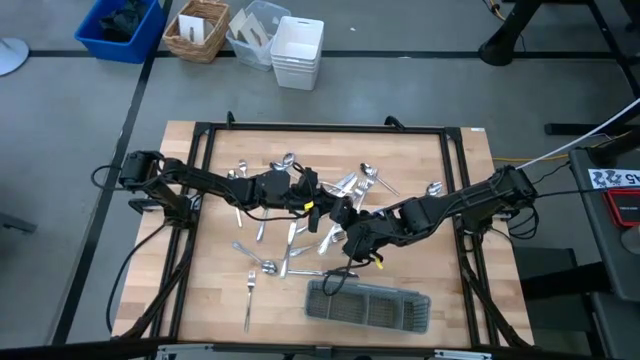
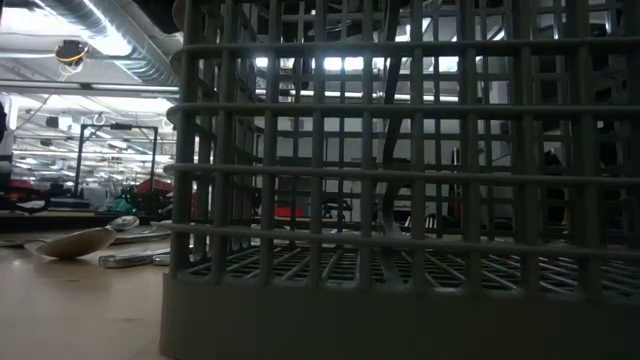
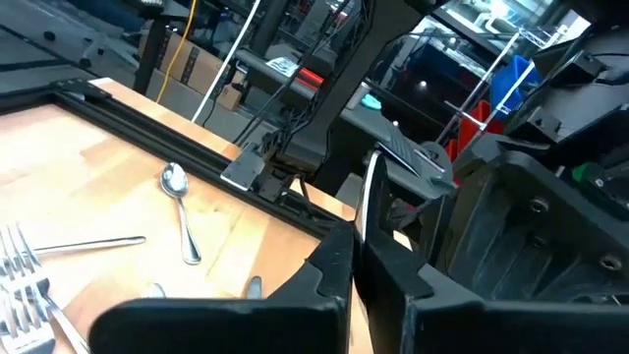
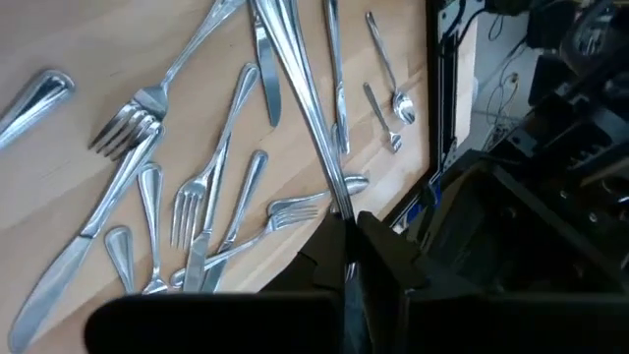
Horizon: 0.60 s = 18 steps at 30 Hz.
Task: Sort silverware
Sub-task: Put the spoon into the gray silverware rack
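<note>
tray at near edge. silverware strewn mid-table beyond it. right gripper pinches a long thin piece; left gripper pinches the same piece. pieces look light, stiff, slippery: grip mid-handle, squarely.

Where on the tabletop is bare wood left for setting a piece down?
Bare wood lies right of the mesh tray, between it and the table's right rail, and along the far edge. The middle is crowded: scattered silverware under both the left gripper and right gripper.
</note>
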Available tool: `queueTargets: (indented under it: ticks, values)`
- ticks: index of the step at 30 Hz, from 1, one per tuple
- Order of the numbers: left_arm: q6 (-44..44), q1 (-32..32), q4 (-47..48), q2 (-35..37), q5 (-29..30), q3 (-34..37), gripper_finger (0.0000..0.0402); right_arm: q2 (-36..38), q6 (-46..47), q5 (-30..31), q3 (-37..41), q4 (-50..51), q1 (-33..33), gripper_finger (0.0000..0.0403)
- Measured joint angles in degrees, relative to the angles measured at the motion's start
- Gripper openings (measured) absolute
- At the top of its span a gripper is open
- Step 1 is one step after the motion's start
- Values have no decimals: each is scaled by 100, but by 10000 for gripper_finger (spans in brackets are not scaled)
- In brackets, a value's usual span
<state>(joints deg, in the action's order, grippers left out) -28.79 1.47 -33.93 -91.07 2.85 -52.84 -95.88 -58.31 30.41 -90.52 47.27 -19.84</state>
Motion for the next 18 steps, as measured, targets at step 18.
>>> queueTargets:
  ticks: [18]
  values:
    - [172,-111,-146,-7,-102,13,1,11,717,346,-1,54,-1,143]
